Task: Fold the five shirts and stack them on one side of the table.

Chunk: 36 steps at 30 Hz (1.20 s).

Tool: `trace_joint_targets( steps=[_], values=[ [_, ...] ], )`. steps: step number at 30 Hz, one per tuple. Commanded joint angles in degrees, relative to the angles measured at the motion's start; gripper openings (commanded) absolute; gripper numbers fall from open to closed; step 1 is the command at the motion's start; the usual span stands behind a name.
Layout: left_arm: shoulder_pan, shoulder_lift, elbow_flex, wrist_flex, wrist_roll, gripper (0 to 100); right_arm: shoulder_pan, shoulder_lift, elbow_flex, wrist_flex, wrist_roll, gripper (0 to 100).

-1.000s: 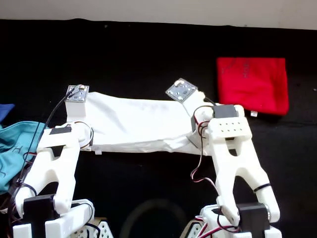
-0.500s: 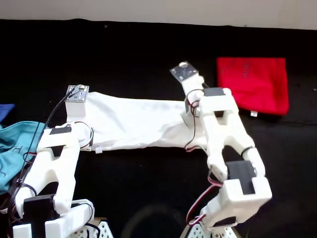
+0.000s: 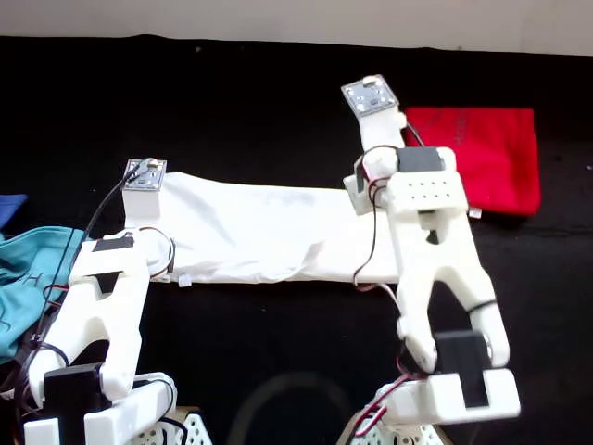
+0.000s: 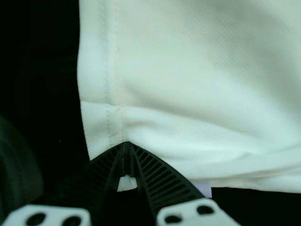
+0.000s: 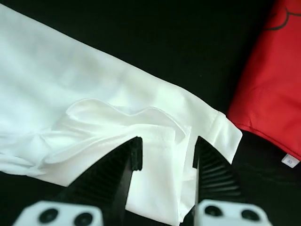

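A white shirt point(image 3: 250, 232) lies as a long folded strip across the middle of the black table. My left gripper point(image 4: 124, 147) is shut on the hem at its left end. My right gripper point(image 5: 165, 148) stands open just above the shirt's right end point(image 5: 155, 122), where the cloth is rumpled into loose layers. A folded red shirt point(image 3: 477, 158) lies at the back right, close beside the white shirt's right end point(image 5: 268, 94).
A crumpled teal shirt point(image 3: 23, 278) is heaped at the left edge beside the left arm, with a bit of blue cloth point(image 3: 7, 206) behind it. The black table point(image 3: 232, 102) stretches bare behind the white shirt.
The right arm has swung back and to the right, towards the red shirt. The white shirt's right end now lies farther right and flatter. The left arm has kept still.
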Motion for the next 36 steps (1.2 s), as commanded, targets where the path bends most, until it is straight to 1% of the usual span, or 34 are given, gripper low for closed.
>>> trace_joint_targets(
  steps=[1, 2, 4, 8, 11, 15, 19, 21, 23, 26, 30, 33, 36],
  values=[
    [-0.3, -0.1, 0.1, -1.4, -0.4, 1, -4.8, -5.7, 3.4, 2.2, -0.2, 3.6],
    [-0.3, -0.1, 0.1, -1.4, -0.4, 1, -6.3, -5.8, 4.7, 1.6, -0.2, 0.0],
    [-0.3, -0.1, 0.1, -1.4, -0.4, 1, -9.3, -5.2, 7.9, -1.3, -0.5, 1.9],
    [-0.3, -0.1, 0.1, -1.4, -0.4, 1, -14.4, -2.3, 13.3, -10.4, -0.5, 0.5],
    [-0.3, -0.1, 0.1, -1.4, -0.4, 1, -16.9, 0.7, 14.1, -14.5, -0.5, 0.5],
    [-0.3, -0.1, 0.1, -1.4, -0.4, 1, -19.5, 3.8, 12.7, -16.7, -0.7, 0.5],
    [-0.8, -0.7, -0.3, -1.1, -0.4, 1, -22.1, 5.6, 9.6, -16.7, -5.5, 0.5],
    [-1.5, -0.7, -0.9, -0.9, -0.4, 1, -22.8, 7.3, 8.5, -16.8, -5.8, 0.5],
    [-2.6, -0.7, -2.1, 2.5, -0.4, 1, -22.8, 10.2, 7.6, -16.8, -5.8, 0.5],
    [-3.7, -0.7, -5.5, 9.9, -0.4, 1, -22.7, 14.0, 6.6, -16.6, -5.8, 0.5],
    [-5.1, -0.7, -12.5, 18.9, -0.4, 1, -23.3, 15.0, 7.1, -16.2, -5.8, 0.5],
    [-6.5, -0.7, -18.2, 23.0, -0.4, 1, -24.8, 14.9, 6.5, -11.2, -5.8, 0.5],
    [-8.7, -0.6, -22.6, 24.4, -0.4, 1, -27.4, 13.6, 5.1, -5.0, -5.7, 0.5]
  ],
)
